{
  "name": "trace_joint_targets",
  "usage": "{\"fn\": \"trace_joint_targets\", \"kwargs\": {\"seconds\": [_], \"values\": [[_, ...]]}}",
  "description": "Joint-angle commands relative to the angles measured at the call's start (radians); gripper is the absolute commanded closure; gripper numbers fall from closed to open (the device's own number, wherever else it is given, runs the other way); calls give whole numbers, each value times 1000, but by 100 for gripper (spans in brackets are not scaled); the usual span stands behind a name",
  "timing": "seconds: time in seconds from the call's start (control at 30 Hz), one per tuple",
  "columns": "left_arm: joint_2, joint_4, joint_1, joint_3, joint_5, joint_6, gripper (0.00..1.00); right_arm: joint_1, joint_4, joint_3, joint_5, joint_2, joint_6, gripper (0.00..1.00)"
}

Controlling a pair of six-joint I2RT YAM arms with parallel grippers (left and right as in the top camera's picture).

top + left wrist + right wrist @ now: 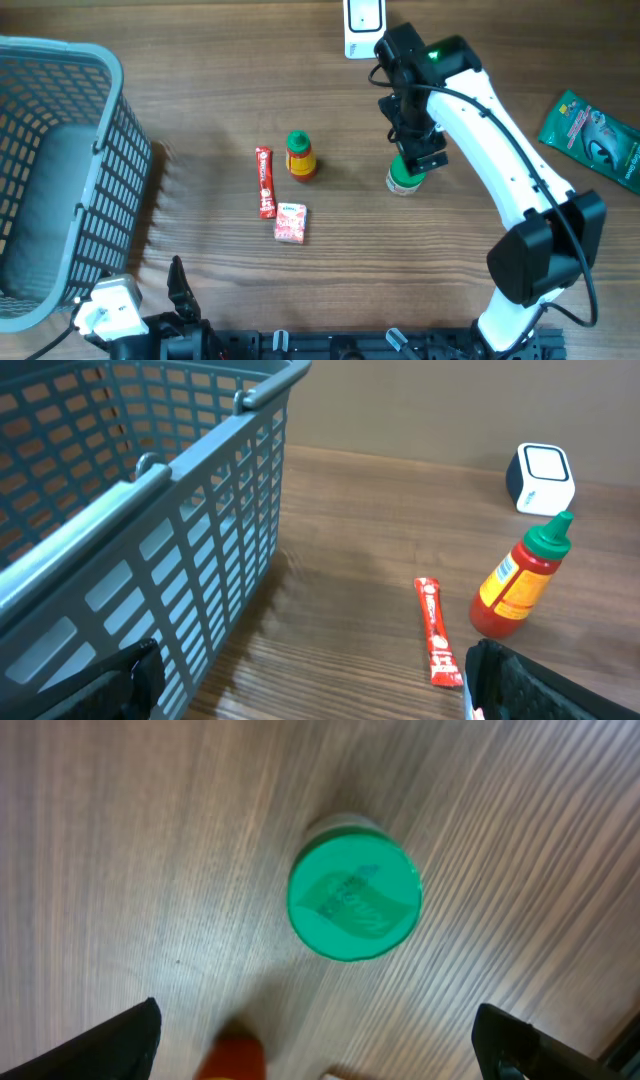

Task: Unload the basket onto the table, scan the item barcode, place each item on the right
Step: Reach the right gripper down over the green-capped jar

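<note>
A small jar with a green lid (404, 179) stands upright on the wooden table, right of centre. My right gripper (419, 150) hangs just above it, open and holding nothing. From the right wrist, the green lid (354, 898) lies ahead of the right gripper (325, 1050), whose fingertips (130, 1038) stand wide apart. A white scanner (363, 25) sits at the far edge. My left gripper (180, 295) is held high at the front left, open and empty, and the left gripper (310, 690) faces the table from the left wrist view. No barcode shows.
A grey basket (60, 170) fills the left side. Mid-table are a red stick packet (264, 182), an orange sauce bottle with a green cap (300, 155) and a small pink packet (290, 222). A green pouch (595, 130) lies at the far right.
</note>
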Motion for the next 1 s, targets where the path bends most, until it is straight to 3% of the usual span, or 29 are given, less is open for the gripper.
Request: {"fn": "trace_joint_targets", "kwargs": {"seconds": [0.0,0.3,0.43,0.47,0.5,0.57,0.7,0.73,0.8,0.97], "values": [[-7,3,4,2,4,-6,0,-2,76,-116,-39,2,167,0],[-7,3,4,2,5,-6,0,-24,343,-404,-82,8,180,1],[-7,3,5,2,5,-6,0,-40,400,-412,-52,9,15,22],[-7,3,5,2,5,-6,0,-40,400,-412,-52,9,-47,32],[-7,3,4,2,5,-6,0,-40,400,-412,-52,9,-127,43],[-7,3,5,2,5,-6,0,-40,399,-412,-53,9,-373,53],[-7,3,4,2,5,-6,0,-40,400,-405,-60,2,-1057,53],[-7,3,5,2,5,-6,0,-39,388,-404,-64,-2,-1241,51],[-7,3,4,2,5,-6,0,-39,370,-404,-64,-5,-1466,41],[-7,3,4,2,5,-6,0,-40,308,-334,-185,-68,-1541,16]]}}
